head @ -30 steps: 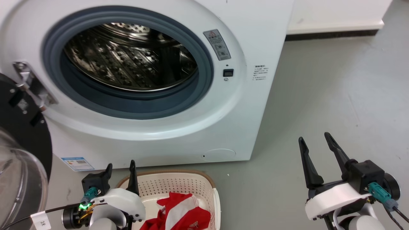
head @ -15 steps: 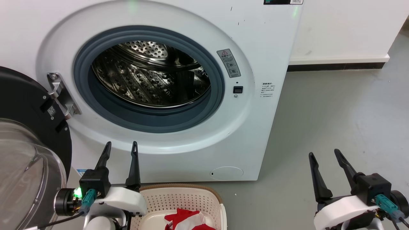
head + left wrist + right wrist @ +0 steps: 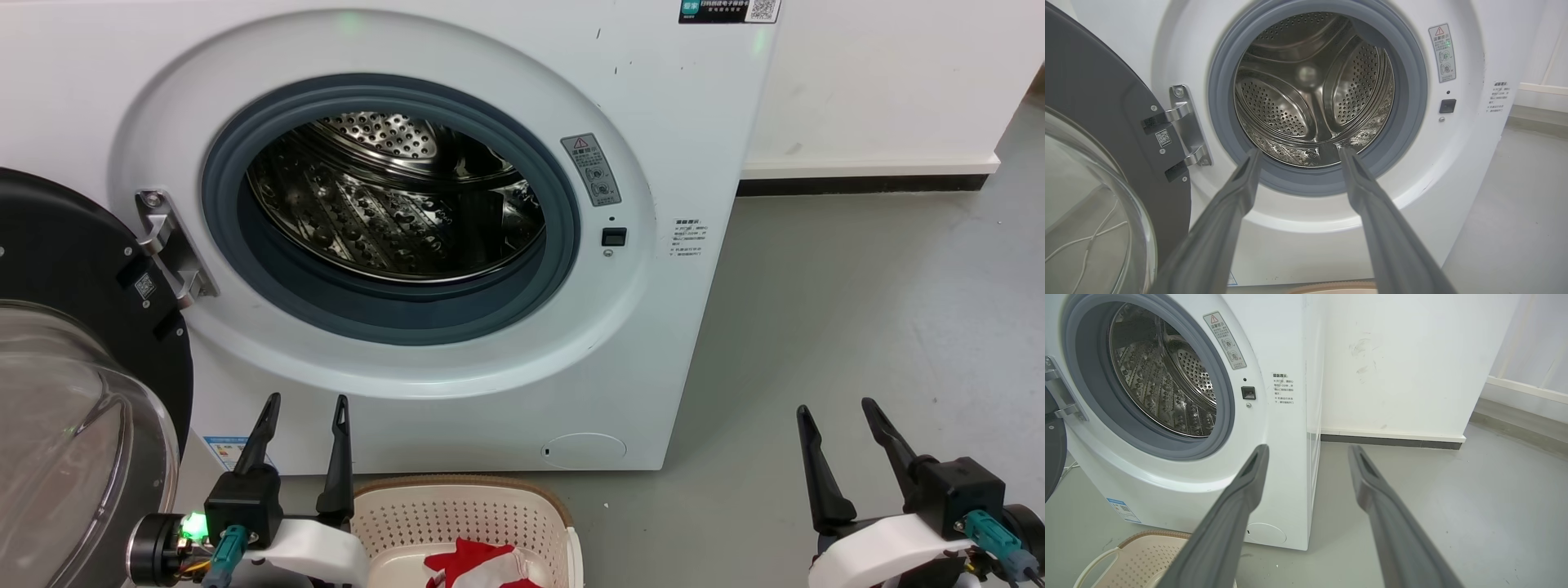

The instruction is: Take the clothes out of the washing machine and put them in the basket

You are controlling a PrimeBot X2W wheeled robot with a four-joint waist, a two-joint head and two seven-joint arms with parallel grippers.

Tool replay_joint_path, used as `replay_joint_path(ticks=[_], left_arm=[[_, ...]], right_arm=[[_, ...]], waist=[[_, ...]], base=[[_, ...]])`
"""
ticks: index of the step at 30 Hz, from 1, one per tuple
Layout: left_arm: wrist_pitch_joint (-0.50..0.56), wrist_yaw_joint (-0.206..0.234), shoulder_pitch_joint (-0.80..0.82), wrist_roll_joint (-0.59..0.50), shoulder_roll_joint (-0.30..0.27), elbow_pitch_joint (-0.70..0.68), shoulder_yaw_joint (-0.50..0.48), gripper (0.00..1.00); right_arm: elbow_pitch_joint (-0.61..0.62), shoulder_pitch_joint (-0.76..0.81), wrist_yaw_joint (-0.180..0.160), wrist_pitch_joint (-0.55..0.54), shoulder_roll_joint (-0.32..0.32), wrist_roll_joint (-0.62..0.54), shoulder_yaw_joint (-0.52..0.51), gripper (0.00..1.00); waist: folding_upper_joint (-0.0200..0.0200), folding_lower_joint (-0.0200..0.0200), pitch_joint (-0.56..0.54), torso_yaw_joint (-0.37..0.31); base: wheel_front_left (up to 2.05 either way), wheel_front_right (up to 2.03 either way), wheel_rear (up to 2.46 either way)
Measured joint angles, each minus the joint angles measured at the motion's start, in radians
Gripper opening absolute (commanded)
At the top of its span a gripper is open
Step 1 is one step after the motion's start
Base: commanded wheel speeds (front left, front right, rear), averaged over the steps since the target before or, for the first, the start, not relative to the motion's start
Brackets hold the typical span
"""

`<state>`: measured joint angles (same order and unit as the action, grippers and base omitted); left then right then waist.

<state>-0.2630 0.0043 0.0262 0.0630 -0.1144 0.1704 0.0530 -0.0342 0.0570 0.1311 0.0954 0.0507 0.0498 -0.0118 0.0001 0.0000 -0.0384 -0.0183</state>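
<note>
The white washing machine [image 3: 669, 106] stands with its door [image 3: 65, 269] swung open to the left, and its steel drum [image 3: 392, 204] shows bare metal with no fabric inside. On the floor in front sits the cream basket [image 3: 457, 510], holding red clothes with white stripes [image 3: 482, 567] at the bottom edge of the head view. My left gripper [image 3: 306, 402] is open beside the basket's left rim, fingers pointing up at the machine's front. My right gripper [image 3: 837, 408] is open over the floor to the machine's right, with nothing in it. The left wrist view looks straight into the drum [image 3: 1310, 90].
Grey floor [image 3: 882, 327] spreads to the right of the machine, up to a white wall with a dark skirting [image 3: 865, 184]. The open glass door bulges at the far left [image 3: 73, 441]. In the right wrist view the basket's corner [image 3: 1135, 559] lies at the lower left.
The head camera has tilted up, so the machine shows lower in the picture and less of the basket is seen. Both grippers stay open, pointing at the machine.
</note>
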Motion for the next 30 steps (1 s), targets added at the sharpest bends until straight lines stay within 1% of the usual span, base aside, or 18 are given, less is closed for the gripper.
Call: replay_joint_path(ticks=[25, 26, 28, 30], left_arm=[[0.003, 0.013, -0.002, 0.024, -0.011, 0.000, 0.013, 1.00], [0.004, 0.013, -0.003, 0.026, -0.009, 0.004, 0.014, 0.00], [0.007, 0.013, -0.007, 0.030, -0.003, 0.023, 0.013, 0.00], [0.022, 0.012, -0.008, 0.056, 0.000, 0.035, 0.006, 0.00]], right_arm=[[0.001, 0.000, 0.000, 0.000, 0.000, 0.006, 0.011, 1.00], [-0.002, 0.001, 0.000, 0.000, 0.000, 0.007, 0.012, 0.00], [-0.020, 0.009, 0.000, 0.000, 0.000, 0.009, 0.013, 0.00], [-0.026, 0.014, 0.000, 0.000, 0.000, 0.038, 0.016, 0.00]], waist=[[0.0000, 0.0001, 0.021, 0.003], [0.0000, 0.0001, 0.021, 0.003], [0.0000, 0.0001, 0.021, 0.003], [0.0000, 0.0001, 0.021, 0.003]], base=[[0.00, 0.00, 0.00], [0.00, 0.00, 0.00], [0.00, 0.00, 0.00], [0.00, 0.00, 0.00]])
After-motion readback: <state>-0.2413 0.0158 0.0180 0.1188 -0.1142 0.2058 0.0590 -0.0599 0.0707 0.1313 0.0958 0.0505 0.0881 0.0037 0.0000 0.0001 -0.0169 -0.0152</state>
